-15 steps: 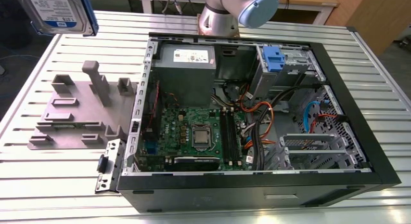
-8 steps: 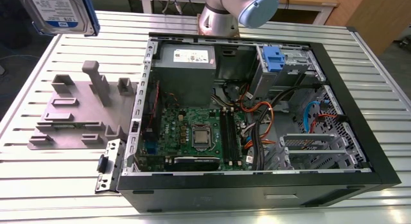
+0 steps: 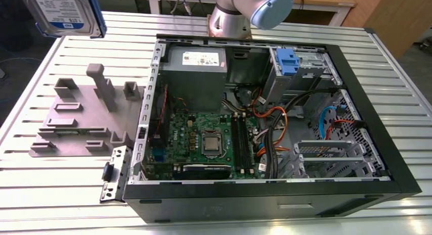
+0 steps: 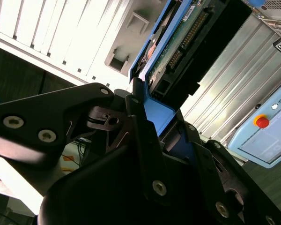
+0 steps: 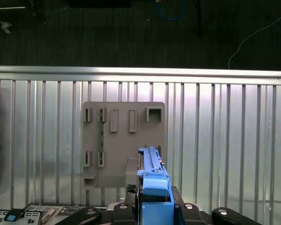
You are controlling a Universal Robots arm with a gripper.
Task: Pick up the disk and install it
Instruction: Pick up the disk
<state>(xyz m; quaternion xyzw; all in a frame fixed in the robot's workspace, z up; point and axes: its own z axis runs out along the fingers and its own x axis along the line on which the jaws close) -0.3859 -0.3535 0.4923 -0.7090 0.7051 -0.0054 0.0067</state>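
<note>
The disk (image 3: 62,11), silver-grey with a white-and-blue label and a blue bracket, hangs in the air above the table's far corner at the exterior view's left. In the second wrist view its green circuit-board underside (image 4: 178,44) faces the camera, and my gripper (image 4: 161,124) is shut on the blue bracket's end, one black finger (image 4: 139,126) on each side. In the first wrist view the disk's blue bracket edge (image 5: 152,176) rises from my gripper (image 5: 154,206), above the grey fixture plate (image 5: 124,140).
An open computer case (image 3: 270,119) lies on the slatted metal table (image 3: 54,194), with a blue-tabbed drive bay (image 3: 287,60) at its far side. The grey fixture plate (image 3: 81,119) lies beside the case. The arm's base (image 3: 233,15) stands behind the case. A pendant (image 4: 262,126) with a red button is nearby.
</note>
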